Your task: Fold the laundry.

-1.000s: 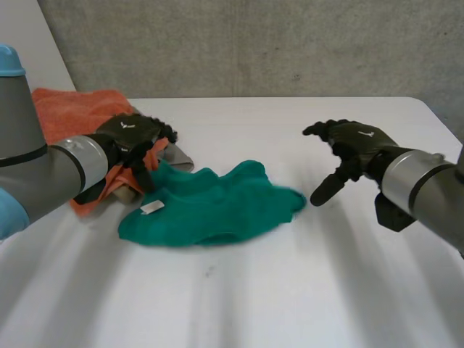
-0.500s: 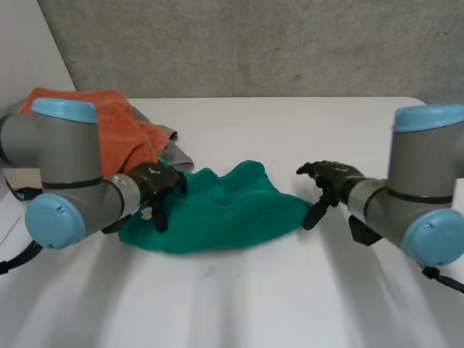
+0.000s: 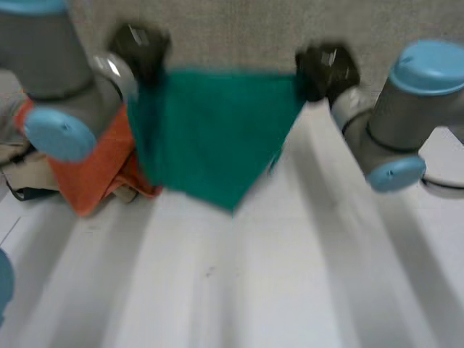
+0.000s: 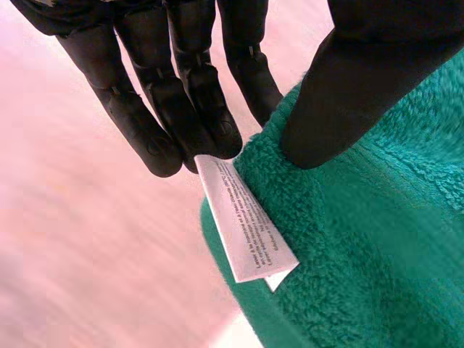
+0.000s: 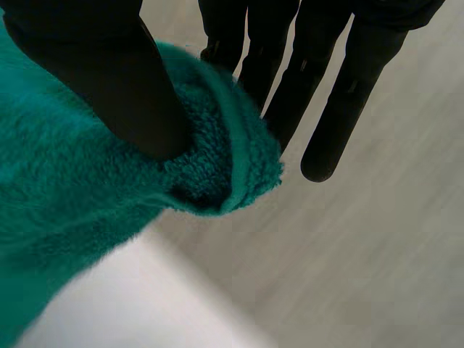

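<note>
Lifted off the desk (image 3: 304, 290) since the earlier view, the green towel (image 3: 217, 138) hangs soft, light and limp below the fingers (image 4: 138, 123), left hand (image 3: 138, 47) and right hand (image 3: 326, 69) each pinching a top corner against the thumb, probably the best hold.

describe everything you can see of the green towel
The towel is teal-green, thick terry with a hemmed edge and a white care label near one corner. It hangs spread in the air over the table, its top edge taut, its bottom tapering to a point. The left hand pinches the label corner, the right hand the other top corner. An orange cloth lies beside it.
</note>
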You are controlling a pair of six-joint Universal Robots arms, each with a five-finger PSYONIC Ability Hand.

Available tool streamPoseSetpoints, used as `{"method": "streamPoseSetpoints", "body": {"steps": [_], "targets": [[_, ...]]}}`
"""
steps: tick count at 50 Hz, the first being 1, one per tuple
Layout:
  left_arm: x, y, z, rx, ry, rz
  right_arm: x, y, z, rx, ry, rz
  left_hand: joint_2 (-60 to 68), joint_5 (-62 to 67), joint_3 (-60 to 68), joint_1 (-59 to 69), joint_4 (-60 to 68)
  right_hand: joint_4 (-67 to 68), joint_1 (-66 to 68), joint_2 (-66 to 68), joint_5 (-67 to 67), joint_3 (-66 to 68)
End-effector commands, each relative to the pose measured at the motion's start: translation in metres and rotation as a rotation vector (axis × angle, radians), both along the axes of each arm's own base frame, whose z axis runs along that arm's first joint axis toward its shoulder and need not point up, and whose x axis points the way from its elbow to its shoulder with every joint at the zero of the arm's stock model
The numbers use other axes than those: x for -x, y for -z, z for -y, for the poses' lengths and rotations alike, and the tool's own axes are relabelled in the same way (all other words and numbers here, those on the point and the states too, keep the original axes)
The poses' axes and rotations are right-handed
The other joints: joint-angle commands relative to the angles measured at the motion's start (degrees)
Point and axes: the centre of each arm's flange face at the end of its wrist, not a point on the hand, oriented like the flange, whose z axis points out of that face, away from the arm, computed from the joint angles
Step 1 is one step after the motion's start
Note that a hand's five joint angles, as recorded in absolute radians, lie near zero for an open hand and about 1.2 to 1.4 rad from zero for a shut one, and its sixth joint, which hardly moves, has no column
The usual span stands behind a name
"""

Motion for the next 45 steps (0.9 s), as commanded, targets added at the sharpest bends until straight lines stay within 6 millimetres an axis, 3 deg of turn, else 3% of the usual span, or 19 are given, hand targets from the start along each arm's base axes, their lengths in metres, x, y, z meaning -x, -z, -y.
{"method": "streamPoseSetpoints", "body": {"steps": [1, 4, 8, 9, 12, 13, 16, 17, 21, 23, 24, 27, 28, 30, 37, 45], "targets": [[-0.017, -0.073, -0.007, 0.262, 0.019, -0.284, -0.001, -0.075, -0.017, 0.406, 0.001, 0.146, 11.70, 13.68, 12.35, 14.38, 11.57, 11.56, 16.00, 13.10, 14.44, 12.29], [-0.015, -0.056, -0.015, 0.194, 0.043, -0.269, -0.003, -0.068, -0.028, 0.402, -0.032, 0.110, 11.70, 13.68, 12.35, 14.38, 11.57, 11.56, 16.00, 13.10, 14.44, 12.29], [-0.012, -0.009, -0.029, 0.050, 0.074, -0.201, -0.002, -0.043, -0.035, 0.323, -0.055, 0.003, 11.70, 13.68, 12.35, 14.38, 11.57, 11.56, 16.00, 13.10, 14.44, 12.29], [-0.013, 0.014, -0.033, -0.015, 0.068, -0.173, -0.001, -0.025, -0.040, 0.257, -0.062, -0.065, 11.70, 13.68, 12.35, 14.38, 11.57, 11.56, 16.00, 13.10, 14.44, 12.29], [-0.016, 0.053, -0.040, -0.121, 0.050, -0.130, 0.001, 0.009, -0.050, 0.125, -0.079, -0.188, 11.70, 13.68, 12.35, 14.38, 11.57, 11.56, 16.00, 13.10, 14.44, 12.29], [-0.018, 0.078, -0.045, -0.192, 0.038, -0.100, 0.004, 0.034, -0.057, 0.030, -0.088, -0.266, 11.70, 13.68, 12.35, 14.38, 11.57, 11.56, 16.00, 13.10, 14.44, 12.29], [-0.020, 0.121, -0.054, -0.311, 0.019, -0.048, 0.010, 0.079, -0.071, -0.129, -0.115, -0.387, 11.70, 13.68, 12.35, 14.38, 11.57, 11.56, 16.00, 13.10, 14.44, 12.29], [-0.020, 0.145, -0.058, -0.376, 0.010, -0.011, 0.013, 0.105, -0.082, -0.214, -0.134, -0.457, 11.70, 13.68, 12.35, 14.38, 11.57, 11.56, 16.00, 13.10, 14.44, 12.29], [-0.025, 0.187, -0.070, -0.518, -0.033, 0.080, 0.018, 0.152, -0.097, -0.325, -0.150, -0.567, 11.70, 13.68, 12.35, 14.38, 11.57, 11.56, 16.00, 13.10, 14.44, 12.29], [-0.028, 0.193, -0.075, -0.559, -0.045, 0.113, 0.020, 0.163, -0.099, -0.340, -0.142, -0.586, 11.70, 13.68, 12.35, 14.38, 11.57, 11.56, 16.00, 13.10, 14.44, 12.29], [-0.029, 0.194, -0.079, -0.582, -0.055, 0.136, 0.022, 0.167, -0.100, -0.343, -0.132, -0.590, -0.77, 1.20, -0.12, 1.91, -0.90, 11.56, 16.00, 13.10, 14.44, 12.29], [-0.032, 0.189, -0.080, -0.589, -0.059, 0.156, 0.023, 0.166, -0.099, -0.334, -0.118, -0.589, -11.13, -9.15, -10.48, -8.45, -11.26, 11.56, 16.00, 13.10, 14.44, 12.29], [-0.031, 0.181, -0.080, -0.571, -0.053, 0.156, 0.024, 0.163, -0.098, -0.330, -0.112, -0.585, -21.98, -20.01, -21.33, -19.30, -22.11, 11.56, 16.00, 13.10, 14.44, 12.29], [-0.030, 0.170, -0.081, -0.542, -0.051, 0.149, 0.025, 0.158, -0.098, -0.323, -0.112, -0.577, -31.80, -29.83, -31.15, -29.12, -31.93, 11.56, 16.00, 13.10, 14.44, 12.29], [-0.022, 0.130, -0.065, -0.406, -0.027, 0.118, 0.027, 0.147, -0.101, -0.301, -0.106, -0.558, -42.77, -40.80, -42.12, -40.10, -42.90, 11.56, 16.00, 13.10, 14.44, 12.29], [-0.020, 0.164, -0.053, -0.545, -0.048, 0.265, 0.028, 0.147, -0.102, -0.302, -0.106, -0.560, -42.95, -40.98, -42.30, -40.27, -43.08, 11.56, 16.00, 13.10, 14.44, 12.29]]}}
